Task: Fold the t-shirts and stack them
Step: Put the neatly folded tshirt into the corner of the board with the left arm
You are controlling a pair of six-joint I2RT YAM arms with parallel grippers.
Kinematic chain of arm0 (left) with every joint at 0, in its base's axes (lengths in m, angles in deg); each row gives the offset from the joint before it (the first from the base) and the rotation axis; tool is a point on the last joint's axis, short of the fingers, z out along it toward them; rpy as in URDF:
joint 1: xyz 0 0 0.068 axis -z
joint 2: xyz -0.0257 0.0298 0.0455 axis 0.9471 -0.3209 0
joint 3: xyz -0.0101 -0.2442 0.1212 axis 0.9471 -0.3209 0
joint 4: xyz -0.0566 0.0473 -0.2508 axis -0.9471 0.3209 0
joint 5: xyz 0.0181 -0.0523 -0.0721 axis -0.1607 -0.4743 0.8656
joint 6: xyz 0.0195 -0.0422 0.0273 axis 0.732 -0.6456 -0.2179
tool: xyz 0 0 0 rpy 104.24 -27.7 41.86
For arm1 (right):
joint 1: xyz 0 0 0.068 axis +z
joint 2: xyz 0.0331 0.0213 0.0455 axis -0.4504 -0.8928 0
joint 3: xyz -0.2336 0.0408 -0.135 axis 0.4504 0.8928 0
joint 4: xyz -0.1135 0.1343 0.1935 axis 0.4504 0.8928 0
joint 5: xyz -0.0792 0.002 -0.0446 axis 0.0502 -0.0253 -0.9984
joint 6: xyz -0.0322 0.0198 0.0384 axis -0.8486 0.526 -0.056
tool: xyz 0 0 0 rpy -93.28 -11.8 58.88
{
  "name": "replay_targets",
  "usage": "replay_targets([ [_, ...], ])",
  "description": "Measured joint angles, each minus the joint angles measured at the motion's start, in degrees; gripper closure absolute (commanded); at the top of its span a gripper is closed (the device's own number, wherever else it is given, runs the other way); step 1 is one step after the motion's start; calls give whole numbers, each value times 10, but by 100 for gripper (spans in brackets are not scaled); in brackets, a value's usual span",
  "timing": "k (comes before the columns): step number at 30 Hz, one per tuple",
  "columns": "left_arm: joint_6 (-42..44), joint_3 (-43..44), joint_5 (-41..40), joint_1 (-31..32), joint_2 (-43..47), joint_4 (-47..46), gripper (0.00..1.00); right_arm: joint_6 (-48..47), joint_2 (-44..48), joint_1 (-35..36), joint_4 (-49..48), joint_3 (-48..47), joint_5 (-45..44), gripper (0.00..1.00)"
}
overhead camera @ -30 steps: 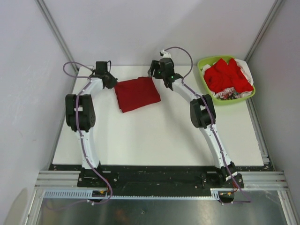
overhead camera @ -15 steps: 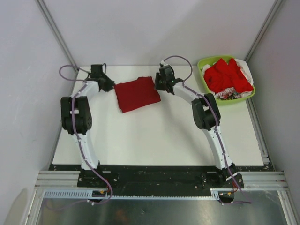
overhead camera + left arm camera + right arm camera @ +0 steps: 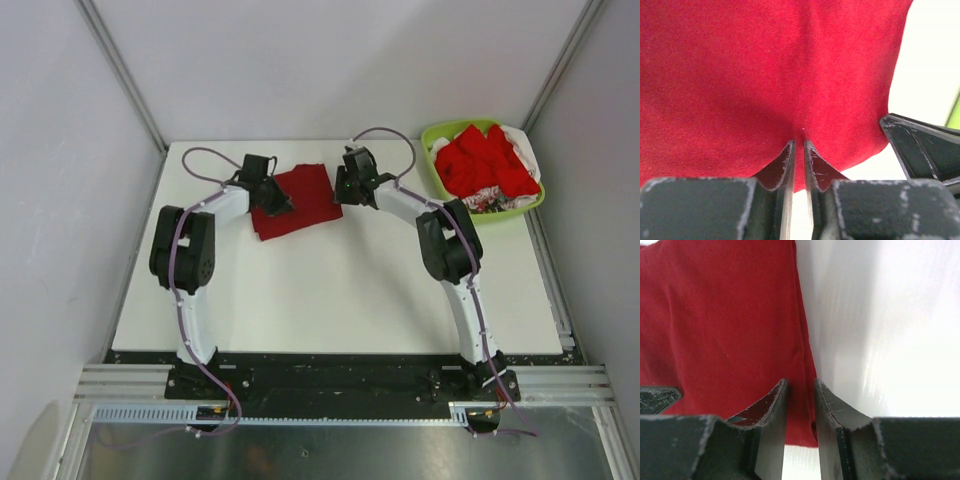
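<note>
A folded dark crimson t-shirt [image 3: 305, 197] lies at the back middle of the white table [image 3: 330, 290]. My left gripper [image 3: 274, 197] is over its left part. In the left wrist view [image 3: 799, 142] its jaws are almost together, with no cloth between them. My right gripper [image 3: 343, 190] is at the shirt's right edge. In the right wrist view [image 3: 801, 381] its jaws stand a narrow gap apart with the shirt's edge [image 3: 725, 320] between them. Brighter red t-shirts [image 3: 485, 160] with some white and patterned cloth lie piled in the basket.
A lime-green plastic basket [image 3: 432, 165] stands at the back right corner. Grey walls with metal frame posts close in the table on three sides. The right gripper's black finger [image 3: 920, 145] shows in the left wrist view.
My left gripper moved right, from the table's back left onto the crimson shirt's left part. My right gripper came down a little to the shirt's right edge.
</note>
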Motion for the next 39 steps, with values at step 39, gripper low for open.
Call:
replay_targets([
  [39,19,-43,8,-45,29,7,69,9,-5,51,81,-15,-3,68],
])
